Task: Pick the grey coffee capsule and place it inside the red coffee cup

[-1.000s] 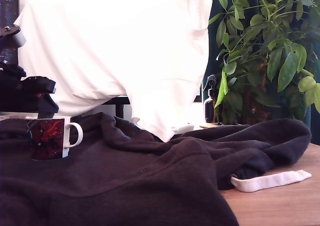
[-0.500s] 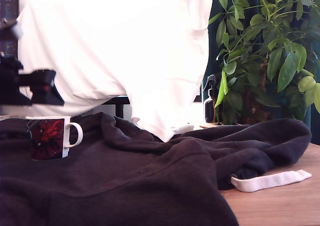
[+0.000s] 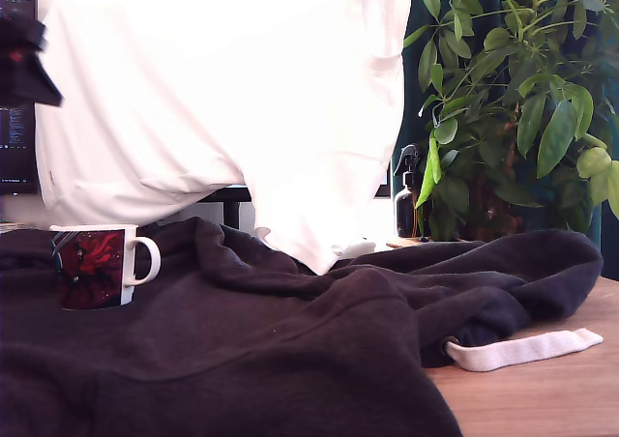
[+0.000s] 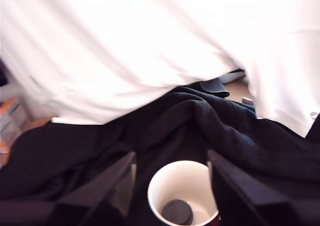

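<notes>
Gripper (image 4: 170, 186) has risen from just above the red coffee cup (image 3: 97, 266), now high at exterior view's left edge.
Jaws apart, empty; grey coffee capsule (image 4: 177, 211) lies inside cup on dark cloth (image 3: 290, 350).

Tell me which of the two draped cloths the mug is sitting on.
The dark cloth spread over the table; the red coffee cup rests on it. The white cloth hangs behind, above the mug.

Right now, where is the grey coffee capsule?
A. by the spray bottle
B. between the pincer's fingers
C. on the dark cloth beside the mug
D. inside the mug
D: the wrist view shows the grey coffee capsule lying on the bottom of the red coffee cup, with the open pincer empty above.
</notes>
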You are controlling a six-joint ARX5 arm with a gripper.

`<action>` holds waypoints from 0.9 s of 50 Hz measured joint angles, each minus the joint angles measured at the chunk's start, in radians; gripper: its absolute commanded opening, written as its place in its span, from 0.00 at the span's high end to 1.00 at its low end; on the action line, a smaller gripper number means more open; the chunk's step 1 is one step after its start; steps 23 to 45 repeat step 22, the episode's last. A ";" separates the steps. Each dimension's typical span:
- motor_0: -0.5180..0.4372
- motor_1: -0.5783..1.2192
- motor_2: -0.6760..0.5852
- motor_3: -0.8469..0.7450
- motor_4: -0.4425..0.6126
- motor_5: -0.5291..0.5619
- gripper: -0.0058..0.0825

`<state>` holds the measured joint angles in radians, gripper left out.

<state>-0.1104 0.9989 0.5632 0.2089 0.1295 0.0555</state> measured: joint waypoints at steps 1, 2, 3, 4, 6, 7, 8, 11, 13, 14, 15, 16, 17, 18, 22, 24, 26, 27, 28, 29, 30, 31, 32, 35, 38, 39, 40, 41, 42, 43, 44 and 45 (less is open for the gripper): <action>0.002 -0.016 0.000 -0.010 0.000 0.000 0.96; 0.004 -0.029 0.000 -0.019 0.000 0.000 0.96; 0.005 -0.047 0.000 -0.028 0.000 0.000 0.96; 0.007 -0.063 0.000 -0.037 0.000 0.000 0.96; 0.008 -0.092 0.000 -0.051 0.000 0.000 0.96; 0.009 -0.107 0.000 -0.060 0.000 0.000 0.96; 0.009 -0.119 0.000 -0.066 0.000 0.000 0.96; 0.009 -0.151 0.000 -0.086 0.000 0.000 0.96; 0.009 -0.167 0.000 -0.096 0.000 -0.002 0.96; 0.009 -0.174 0.000 -0.101 0.000 -0.005 0.96; 0.009 -0.180 0.000 -0.106 0.000 -0.008 0.96; 0.009 -0.186 0.000 -0.111 0.000 -0.013 0.96; 0.009 -0.190 0.000 -0.114 0.000 -0.019 0.96; 0.009 -0.194 0.000 -0.119 0.000 -0.023 0.96; 0.009 -0.207 0.000 -0.133 0.000 -0.024 0.96; 0.009 -0.207 0.000 -0.133 0.000 -0.024 0.96; 0.009 -0.207 0.000 -0.133 0.000 -0.024 0.96; 0.009 -0.207 0.000 -0.133 0.000 -0.024 0.96; 0.009 -0.207 0.000 -0.133 0.000 -0.024 0.96; 0.009 -0.207 0.000 -0.133 0.000 -0.024 0.96; 0.009 -0.207 0.000 -0.133 0.000 -0.024 0.96; 0.009 -0.207 0.000 -0.133 0.000 -0.024 0.96; 0.009 -0.207 0.000 -0.133 0.000 -0.024 0.96; 0.009 -0.207 0.000 -0.133 0.000 -0.024 0.96; 0.009 -0.207 0.000 -0.133 0.000 -0.024 0.96; 0.009 -0.207 0.000 -0.133 0.000 -0.024 0.96; 0.009 -0.207 0.000 -0.133 0.000 -0.024 0.96; 0.009 -0.207 0.000 -0.133 0.000 -0.024 0.96; 0.009 -0.207 0.000 -0.133 0.000 -0.024 0.96; 0.009 -0.207 0.000 -0.133 0.000 -0.024 0.96; 0.009 -0.207 0.000 -0.133 0.000 -0.024 0.96; 0.009 -0.207 0.000 -0.133 0.000 -0.024 0.96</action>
